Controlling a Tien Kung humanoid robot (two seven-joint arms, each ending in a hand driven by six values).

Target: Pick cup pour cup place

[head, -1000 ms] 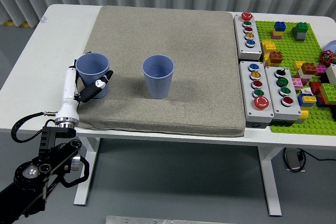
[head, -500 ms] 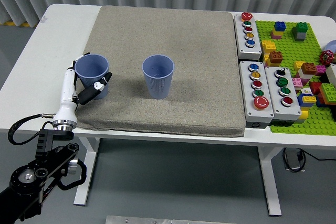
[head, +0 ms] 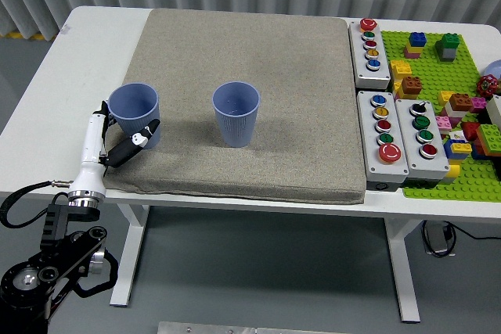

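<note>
Blue cup [head: 134, 112] is being gripped by the left hand [head: 117, 142] at the mat's [head: 297, 99] left edge, fingers curled round its wall, kept upright, presumably against spilling; second cup [head: 236, 113] is standing nearby mid-mat, open to be poured into.

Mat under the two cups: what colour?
Grey-beige, a plain woven mat; only the head view shows it.

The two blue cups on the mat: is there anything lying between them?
No. In the head view, only bare grey mat separates the cup in the left hand from the centre cup.
</note>
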